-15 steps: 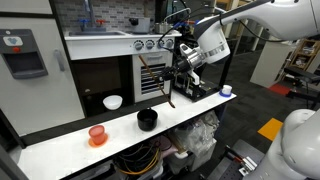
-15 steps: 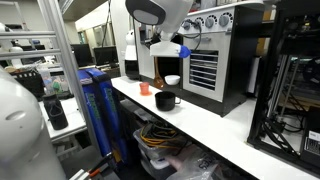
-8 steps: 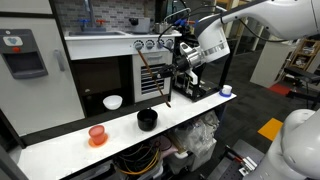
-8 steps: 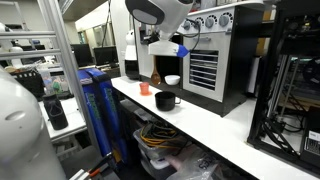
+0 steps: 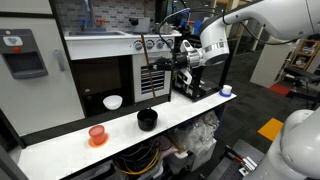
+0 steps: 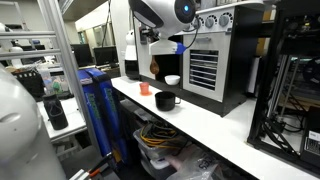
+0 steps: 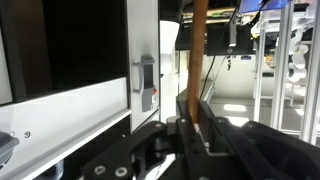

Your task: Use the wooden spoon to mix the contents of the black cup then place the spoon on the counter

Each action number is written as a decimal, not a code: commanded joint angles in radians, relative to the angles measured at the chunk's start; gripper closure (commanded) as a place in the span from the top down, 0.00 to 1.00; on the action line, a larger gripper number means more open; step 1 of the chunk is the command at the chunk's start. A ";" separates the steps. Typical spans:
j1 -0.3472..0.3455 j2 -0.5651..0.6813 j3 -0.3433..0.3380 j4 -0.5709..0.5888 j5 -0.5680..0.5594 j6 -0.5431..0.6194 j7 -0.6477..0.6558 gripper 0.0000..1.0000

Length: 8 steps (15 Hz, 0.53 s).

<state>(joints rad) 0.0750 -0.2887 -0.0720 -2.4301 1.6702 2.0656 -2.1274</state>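
Even overhead indoor light; exterior views sharp, low resolution; wrist view blurred, foreground soft, bright background washed out.

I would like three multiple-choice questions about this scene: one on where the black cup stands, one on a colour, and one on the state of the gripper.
1. Where does the black cup stand?
A. in the gripper
B. on the white counter
C. on the floor

2. What colour is the see-through cup near it?
A. green
B. purple
C. orange

3. How is the gripper?
A. shut on the wooden spoon
B. open and empty
C. shut on the black cup

Answers:
1 B, the cup rests on the white counter top.
2 C, its wall looks orange-red.
3 A, the wrist view shows the fingers pressed against the spoon's handle.
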 commanded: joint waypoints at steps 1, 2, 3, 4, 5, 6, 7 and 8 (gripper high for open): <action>-0.053 0.051 0.013 0.010 0.065 -0.094 -0.126 0.04; -0.060 0.059 0.014 0.007 0.082 -0.105 -0.153 0.04; -0.066 0.069 0.016 0.004 0.095 -0.115 -0.176 0.04; -0.071 0.079 0.017 0.002 0.106 -0.126 -0.197 0.04; -0.075 0.088 0.017 -0.002 0.116 -0.135 -0.215 0.04; -0.077 0.099 0.018 -0.005 0.121 -0.144 -0.232 0.04; -0.080 0.108 0.017 -0.011 0.128 -0.157 -0.253 0.04; -0.082 0.118 0.016 -0.014 0.132 -0.165 -0.268 0.04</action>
<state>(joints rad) 0.0253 -0.2034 -0.0720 -2.4353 1.7652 1.9485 -2.3191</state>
